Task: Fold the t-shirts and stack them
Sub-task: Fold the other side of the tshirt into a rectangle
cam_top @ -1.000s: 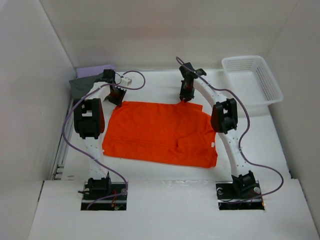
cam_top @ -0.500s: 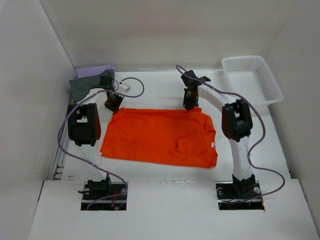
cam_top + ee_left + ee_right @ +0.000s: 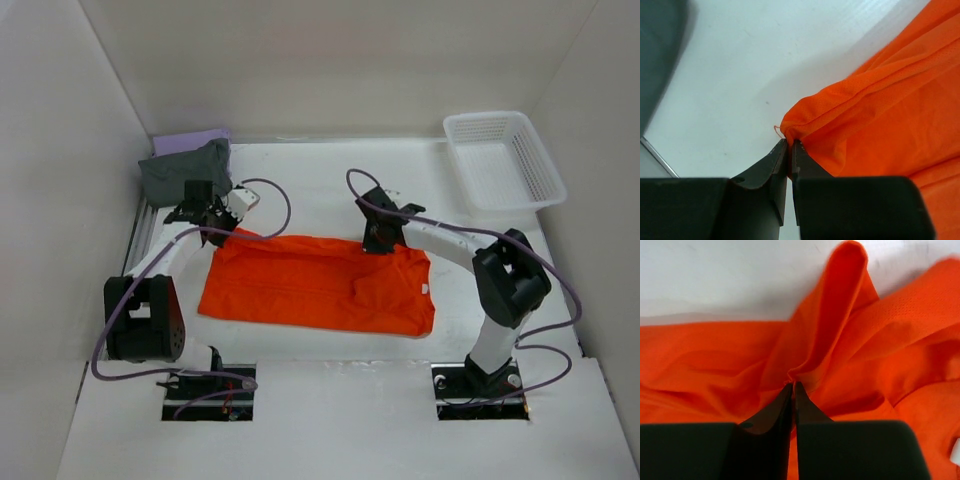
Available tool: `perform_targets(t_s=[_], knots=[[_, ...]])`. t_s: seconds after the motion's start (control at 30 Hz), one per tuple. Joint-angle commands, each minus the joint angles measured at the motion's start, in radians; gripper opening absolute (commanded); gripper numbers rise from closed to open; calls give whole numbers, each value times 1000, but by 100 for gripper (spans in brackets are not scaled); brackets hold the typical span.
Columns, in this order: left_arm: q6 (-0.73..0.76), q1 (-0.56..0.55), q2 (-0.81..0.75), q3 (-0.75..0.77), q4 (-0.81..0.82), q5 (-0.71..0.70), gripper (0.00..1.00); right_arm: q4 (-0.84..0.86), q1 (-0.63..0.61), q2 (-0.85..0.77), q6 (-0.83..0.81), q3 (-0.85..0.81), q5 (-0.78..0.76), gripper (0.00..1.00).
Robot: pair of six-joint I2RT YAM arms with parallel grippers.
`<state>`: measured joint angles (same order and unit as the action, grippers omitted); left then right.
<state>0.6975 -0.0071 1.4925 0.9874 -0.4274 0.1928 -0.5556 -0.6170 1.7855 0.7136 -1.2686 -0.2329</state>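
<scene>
The orange t-shirt (image 3: 320, 285) lies spread on the table, its far edge lifted and drawn toward the near side. My left gripper (image 3: 215, 222) is shut on the shirt's far left corner; the left wrist view shows the gripper (image 3: 789, 142) pinching the orange fabric (image 3: 880, 115). My right gripper (image 3: 378, 240) is shut on the far right edge; the right wrist view shows the gripper (image 3: 793, 385) pinching a bunched fold of the shirt (image 3: 840, 340). The dark grey t-shirt (image 3: 185, 172) lies folded at the far left on the lavender t-shirt (image 3: 190, 137).
A white mesh basket (image 3: 505, 160) stands at the far right. White walls close in the table on the left, back and right. A purple cable loops over the table beside the left gripper.
Both grippers have pulled the orange shirt's far edge toward the near side, and have risen a little. The shirt now looks narrower front to back.
</scene>
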Motion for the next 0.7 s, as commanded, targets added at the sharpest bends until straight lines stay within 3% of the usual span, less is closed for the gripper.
perform_targets(t_s=[0.0,0.1,0.27,0.47,0.53,0.67], knots=[[92,-4,-49,-100,6,17,4,127,-17,-63,119,104,-39,8],[126,-23,-57,-199,7,5,5,186,-23,-75,159,185,18,17],[145,-67,-87,-222,10,-33,6,224,-54,-202,195,281,49,30],[158,-81,-98,-219,-22,-53,6,59,-85,-428,149,267,-34,37],[155,-87,-100,-219,-30,-53,6,31,-74,-423,98,230,-48,38],[143,-103,-94,-224,-30,-55,7,39,35,-258,-47,74,29,46]])
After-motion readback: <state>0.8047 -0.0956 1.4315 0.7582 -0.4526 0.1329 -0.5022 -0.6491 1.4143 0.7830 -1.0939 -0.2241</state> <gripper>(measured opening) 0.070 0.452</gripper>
